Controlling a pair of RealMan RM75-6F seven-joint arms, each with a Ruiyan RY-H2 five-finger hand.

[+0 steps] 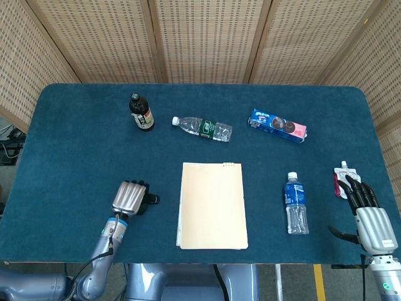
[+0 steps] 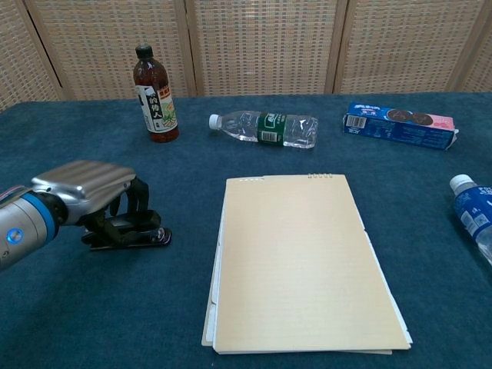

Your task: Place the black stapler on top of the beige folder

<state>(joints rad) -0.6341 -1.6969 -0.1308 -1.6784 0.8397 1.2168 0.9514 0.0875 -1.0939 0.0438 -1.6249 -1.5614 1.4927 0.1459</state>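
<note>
Curling over the black stapler, the left hand grips it.

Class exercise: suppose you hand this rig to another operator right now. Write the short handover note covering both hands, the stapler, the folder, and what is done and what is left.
Left hand: curled down over the black stapler, fingers around it; the stapler is on the table, not lifted.
Right hand: open, resting at the table's right edge, holding nothing.
Beige folder: flat at centre, nothing on it, to the right of the stapler.
Done: reach and grasp under way.
Left: secure the grip, lift, carry right, set the stapler on the folder, release.
</note>
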